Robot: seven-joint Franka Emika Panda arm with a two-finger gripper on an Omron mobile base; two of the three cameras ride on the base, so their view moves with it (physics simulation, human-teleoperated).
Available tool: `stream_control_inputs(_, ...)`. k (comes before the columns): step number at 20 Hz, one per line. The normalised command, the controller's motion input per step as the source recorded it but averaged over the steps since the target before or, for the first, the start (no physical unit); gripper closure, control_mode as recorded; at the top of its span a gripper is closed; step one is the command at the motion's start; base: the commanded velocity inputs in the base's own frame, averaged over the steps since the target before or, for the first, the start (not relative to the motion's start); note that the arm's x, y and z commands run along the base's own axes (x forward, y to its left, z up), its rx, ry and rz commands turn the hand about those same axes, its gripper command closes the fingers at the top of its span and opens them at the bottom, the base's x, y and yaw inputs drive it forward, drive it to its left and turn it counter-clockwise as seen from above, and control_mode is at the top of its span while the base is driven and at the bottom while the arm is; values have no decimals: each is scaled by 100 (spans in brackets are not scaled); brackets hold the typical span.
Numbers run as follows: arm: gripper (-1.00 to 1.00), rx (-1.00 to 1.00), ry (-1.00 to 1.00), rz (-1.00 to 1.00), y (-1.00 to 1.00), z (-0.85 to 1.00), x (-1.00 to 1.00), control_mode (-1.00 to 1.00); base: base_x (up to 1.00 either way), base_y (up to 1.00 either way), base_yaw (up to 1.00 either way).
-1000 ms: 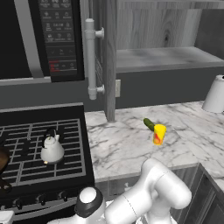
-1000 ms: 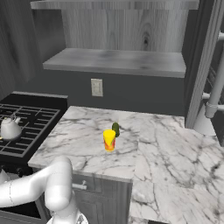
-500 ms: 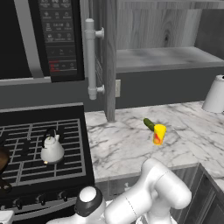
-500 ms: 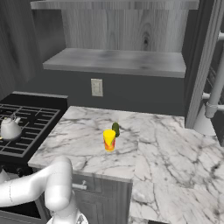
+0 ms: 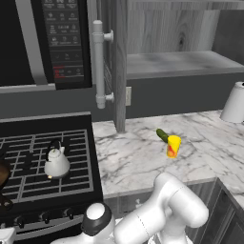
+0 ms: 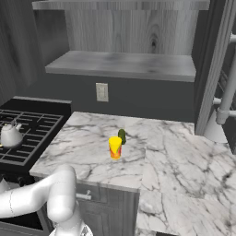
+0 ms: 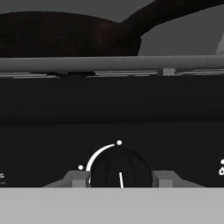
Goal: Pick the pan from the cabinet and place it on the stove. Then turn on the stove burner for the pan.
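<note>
Nothing has shifted in either base view since a second ago; arm low at the stove (image 5: pixel 47 157) front. I see the gripper (image 7: pixel 120 179) fingers flanking a knob (image 7: pixel 120 171), apparently closed on it. Pan (image 7: pixel 65 37) sits on the stove above the knob, at its left edge. Kettle (image 5: pixel 56 163) on the grate.

Pan (image 5: pixel 3 177) cut by frame edge at 9 o'clock in left base view; only part of its side and its handle show. Hand view: knob (image 7: pixel 120 169) lower half hidden at 6 o'clock; marking at 3 o'clock edge illegible.
</note>
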Motion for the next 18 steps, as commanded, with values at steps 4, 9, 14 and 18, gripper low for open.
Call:
stream_control_inputs(4, 100, -28, 0, 0, 0, 13, -2, -100, 0, 0, 0)
stream_control_inputs(9, 100, -28, 0, 0, 0, 12, -4, -100, 0, 0, 0)
stream_control_inputs(14, 100, -28, 0, 0, 0, 7, -6, -100, 0, 0, 0)
stream_control_inputs(18, 100, -28, 0, 0, 0, 8, -7, -100, 0, 0, 0)
